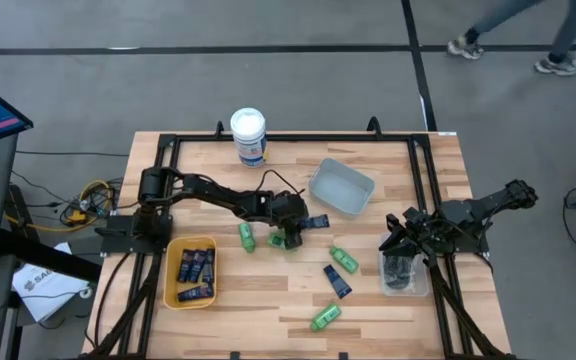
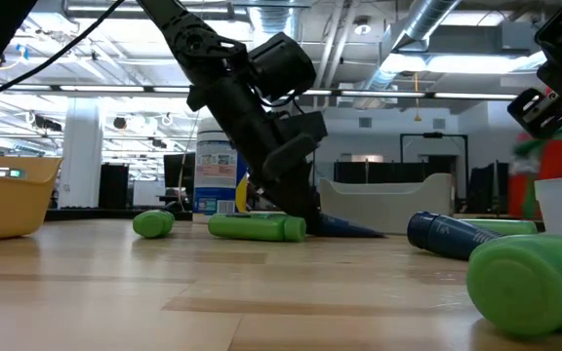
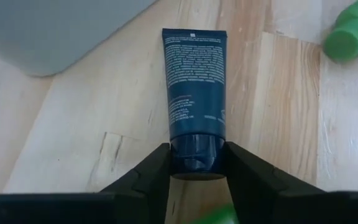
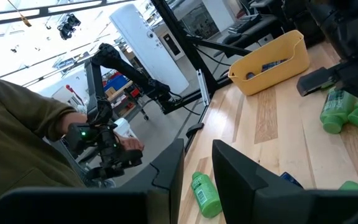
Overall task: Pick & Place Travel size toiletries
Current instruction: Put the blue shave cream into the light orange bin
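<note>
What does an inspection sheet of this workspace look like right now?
Surface: wooden table in a black frame.
Job's things: navy tubes in the yellow bin; green bottles and a navy tube loose on the table; dark items in the clear bin; grey tray.
Clutter: white canister at the far edge.
Grippers: left gripper, jaws around the cap end of a tube lying on the table; right gripper above the clear bin.
Cables: bundle off the table's left side.
Surroundings: a person's legs on the far floor.
</note>
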Tool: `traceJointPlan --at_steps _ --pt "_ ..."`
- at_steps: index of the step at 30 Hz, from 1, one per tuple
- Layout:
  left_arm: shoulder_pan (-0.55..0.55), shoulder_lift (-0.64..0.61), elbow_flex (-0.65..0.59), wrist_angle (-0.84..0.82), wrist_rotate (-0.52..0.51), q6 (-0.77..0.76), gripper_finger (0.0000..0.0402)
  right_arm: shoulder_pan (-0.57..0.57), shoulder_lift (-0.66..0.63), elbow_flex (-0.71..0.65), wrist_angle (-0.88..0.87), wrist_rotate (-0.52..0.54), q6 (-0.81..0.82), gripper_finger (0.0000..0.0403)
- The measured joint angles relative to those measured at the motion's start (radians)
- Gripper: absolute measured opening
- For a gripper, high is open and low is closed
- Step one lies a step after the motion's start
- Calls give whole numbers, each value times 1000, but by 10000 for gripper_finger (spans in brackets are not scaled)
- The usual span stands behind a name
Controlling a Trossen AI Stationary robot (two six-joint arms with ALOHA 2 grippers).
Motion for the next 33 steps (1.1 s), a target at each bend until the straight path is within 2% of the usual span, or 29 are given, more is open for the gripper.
traceJointPlan --at_steps 10,19,28,33 --pt "-34 -43 3 -13 5 -54 124 0 0 0 0 0 0 76" --pt "-77 -206 2 -51 -52 -58 123 0 0 0 0 0 0 76" --pt "-147 -446 2 -356 -52 -164 123 0 0 0 1 0 0 76" --pt "-207 -574 2 -543 -53 -329 124 0 0 0 1 0 0 76"
